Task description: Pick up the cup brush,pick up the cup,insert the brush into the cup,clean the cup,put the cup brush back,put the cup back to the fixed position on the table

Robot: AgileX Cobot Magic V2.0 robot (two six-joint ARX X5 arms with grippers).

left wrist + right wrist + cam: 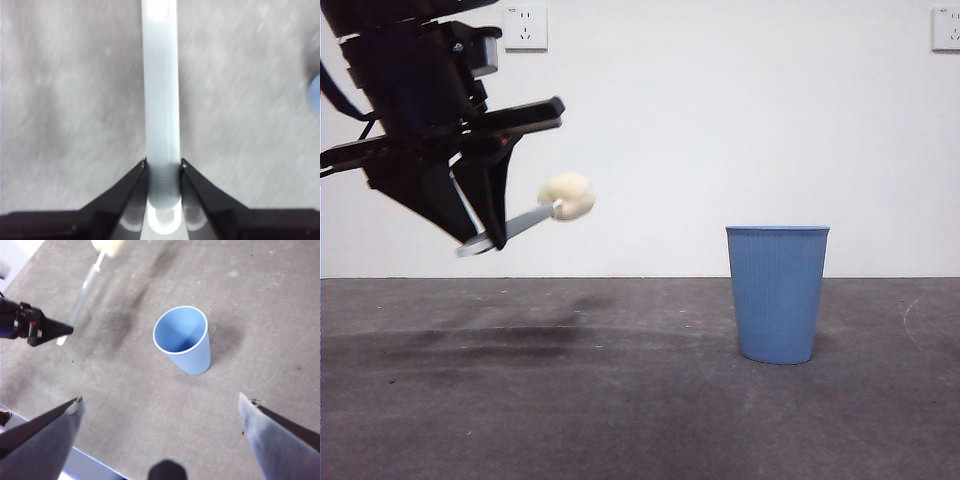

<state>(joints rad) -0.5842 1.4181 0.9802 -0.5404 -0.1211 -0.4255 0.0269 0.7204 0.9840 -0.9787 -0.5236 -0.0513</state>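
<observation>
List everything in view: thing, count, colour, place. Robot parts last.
cup: one, blue, upright on the table, toward the right in the front view, empty.
cup brush: one, grey handle, cream sponge head, held in the air, clear of the cup.
table: one, dark grey, under everything.
wall sockets: two, white, on the back wall.
left hand: one, black, shut on the brush handle.
right hand: one, open, off to the right of the cup.

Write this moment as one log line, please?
left gripper: holds cup brush aloft | right gripper: open, off to the right of cup | cup: upright on table
</observation>
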